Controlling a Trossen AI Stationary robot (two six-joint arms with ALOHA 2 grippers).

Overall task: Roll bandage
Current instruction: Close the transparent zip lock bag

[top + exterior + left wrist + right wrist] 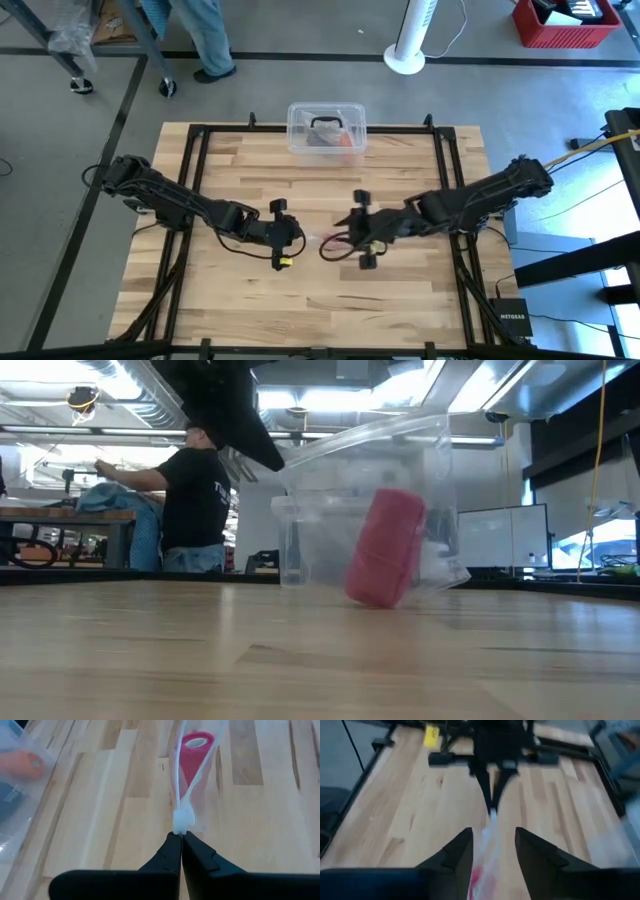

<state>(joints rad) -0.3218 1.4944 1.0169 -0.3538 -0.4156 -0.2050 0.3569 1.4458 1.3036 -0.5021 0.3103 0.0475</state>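
Left gripper (181, 836) reaches to table centre, fingers pressed together, pinching the small clear plastic bag (192, 785). Right gripper (493, 851) faces it, fingers spread. The small pink fabric bandage roll (196, 757) sits inside the bag, mid-table.

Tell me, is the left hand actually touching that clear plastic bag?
Touching. In the left wrist view the left hand has its two dark fingers shut together on the edge of the clear plastic bag, which holds the pink bandage roll.
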